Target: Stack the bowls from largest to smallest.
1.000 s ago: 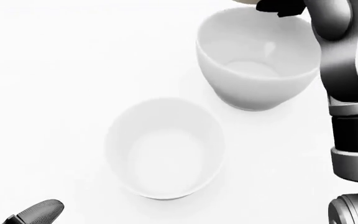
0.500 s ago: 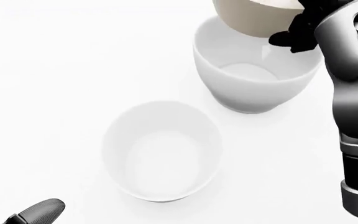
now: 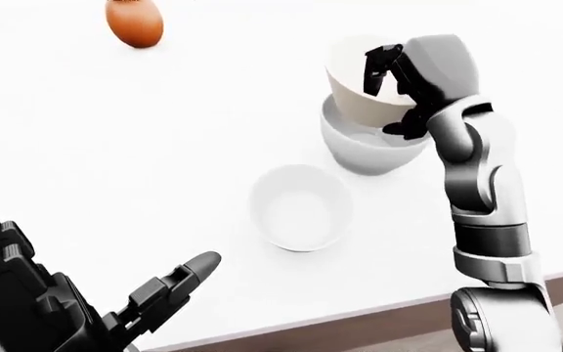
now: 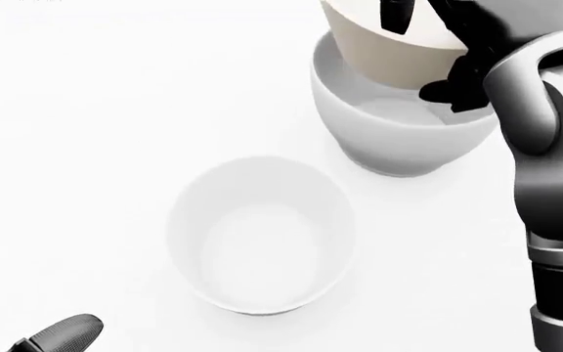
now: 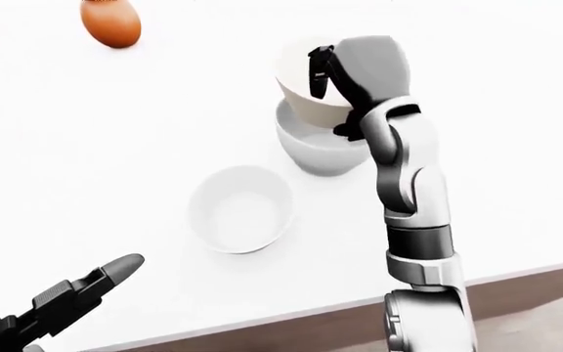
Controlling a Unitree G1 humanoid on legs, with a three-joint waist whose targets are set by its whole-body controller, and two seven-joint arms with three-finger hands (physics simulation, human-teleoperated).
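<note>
One beige bowl, gripped by right robot hand, sits inside grey bowl.

Glossy grey arm segments, black-fingered right hand

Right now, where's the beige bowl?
In the left-eye view, upper right: the right hand holds the beige bowl by its rim, partly lowered into the grey-white bowl.
</note>
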